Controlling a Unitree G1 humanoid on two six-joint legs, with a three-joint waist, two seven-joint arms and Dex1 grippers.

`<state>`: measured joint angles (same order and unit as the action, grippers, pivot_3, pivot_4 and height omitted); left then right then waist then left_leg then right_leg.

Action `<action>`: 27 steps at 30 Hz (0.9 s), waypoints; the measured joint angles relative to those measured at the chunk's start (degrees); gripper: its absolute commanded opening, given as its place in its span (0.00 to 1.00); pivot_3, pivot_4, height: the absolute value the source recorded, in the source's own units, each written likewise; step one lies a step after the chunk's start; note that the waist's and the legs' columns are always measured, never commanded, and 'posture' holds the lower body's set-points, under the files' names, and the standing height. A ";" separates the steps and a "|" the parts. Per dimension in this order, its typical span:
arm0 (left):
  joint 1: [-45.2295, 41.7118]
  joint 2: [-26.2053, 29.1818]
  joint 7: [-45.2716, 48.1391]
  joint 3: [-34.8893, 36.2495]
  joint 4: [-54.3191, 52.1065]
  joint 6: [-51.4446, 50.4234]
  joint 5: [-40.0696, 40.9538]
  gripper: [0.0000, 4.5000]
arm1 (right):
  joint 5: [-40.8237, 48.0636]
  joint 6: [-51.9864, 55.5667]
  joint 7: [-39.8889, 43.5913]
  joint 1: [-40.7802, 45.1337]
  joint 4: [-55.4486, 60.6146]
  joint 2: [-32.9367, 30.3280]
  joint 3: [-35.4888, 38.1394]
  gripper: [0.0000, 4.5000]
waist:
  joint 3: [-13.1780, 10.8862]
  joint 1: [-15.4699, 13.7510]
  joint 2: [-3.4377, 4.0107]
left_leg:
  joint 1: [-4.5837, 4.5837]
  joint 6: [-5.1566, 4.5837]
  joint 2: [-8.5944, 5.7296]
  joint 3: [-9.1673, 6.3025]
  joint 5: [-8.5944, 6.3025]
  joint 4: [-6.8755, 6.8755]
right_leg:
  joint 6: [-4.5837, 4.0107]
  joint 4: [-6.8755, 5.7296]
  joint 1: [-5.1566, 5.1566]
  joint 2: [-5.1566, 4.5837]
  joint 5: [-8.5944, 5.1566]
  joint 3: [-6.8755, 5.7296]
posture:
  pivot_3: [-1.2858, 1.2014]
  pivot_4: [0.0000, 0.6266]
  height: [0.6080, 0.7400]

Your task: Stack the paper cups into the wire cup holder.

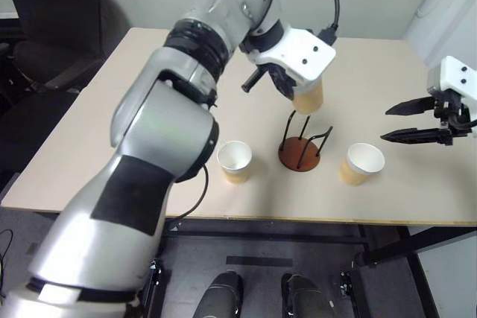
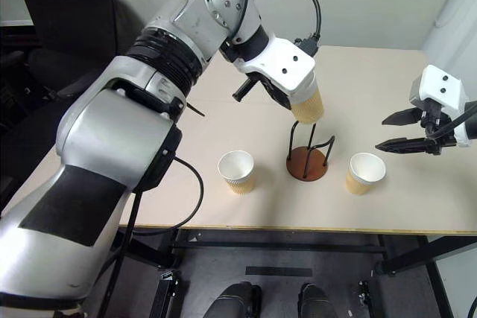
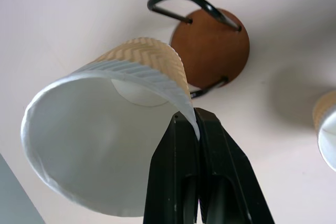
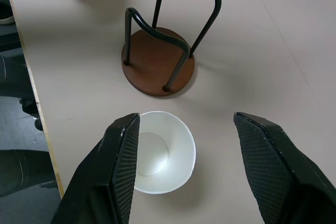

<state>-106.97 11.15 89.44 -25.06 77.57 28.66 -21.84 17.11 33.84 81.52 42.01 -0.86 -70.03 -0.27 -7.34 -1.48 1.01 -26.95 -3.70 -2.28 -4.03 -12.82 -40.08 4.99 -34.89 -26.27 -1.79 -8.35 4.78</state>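
Nearest the front edge of the bench [image 1: 74, 161], two paper cups stand upright and open-mouthed: the left cup [image 1: 235, 161] on one side, the right cup [image 1: 361, 164] on the other, well apart from each other. Between them, and just a touch further back, sits the wire cup holder [image 1: 299, 152], its reddish-brown disc flat on the bench and its black wire loops rising upright. Nothing sits inside it yet.

Off to the right, the right gripper [image 1: 408, 121] hangs above the bench near the right cup, jaws spread wide and empty. The right wrist view looks down between those fingers [image 4: 118, 166] onto the right cup's white inside, with the holder just beyond it.

Up above the holder now: the left gripper [image 3: 197, 129] has the third cup [image 2: 308, 104] in the air, directly over the wire loops. Jaws pinched tight, clamped on the cup's rim with one finger inside the wall and one outside, as the left wrist view shows plainly. The cup hangs tilted, mouth toward the wrist and base toward the holder, its bottom just above the tops of the wires and not yet between them.

Further back, the bench runs on bare to its far edge, and a dark office chair [image 1: 59, 13] stands beyond the left corner.
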 measured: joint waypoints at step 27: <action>4.00 -3.11 -1.18 -1.10 0.00 2.31 -3.36 0.14 | 2.39 2.40 -2.15 -4.84 3.94 -0.85 2.03 0.64 | 0.00 -0.08 0.00 | 0.02 -0.04 -0.02 0.06 -0.03 -0.05 | 0.11 -0.02 0.04 -0.04 -0.02 0.00 | 0.52 0.24 1.00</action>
<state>-102.97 8.04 88.26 -26.16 77.56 30.97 -25.21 19.50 36.24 79.37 37.17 3.08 -70.88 1.76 -7.34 -1.55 1.01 -26.93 -3.74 -2.30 -3.97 -12.84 -40.13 5.09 -34.91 -26.23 -1.84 -8.37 4.78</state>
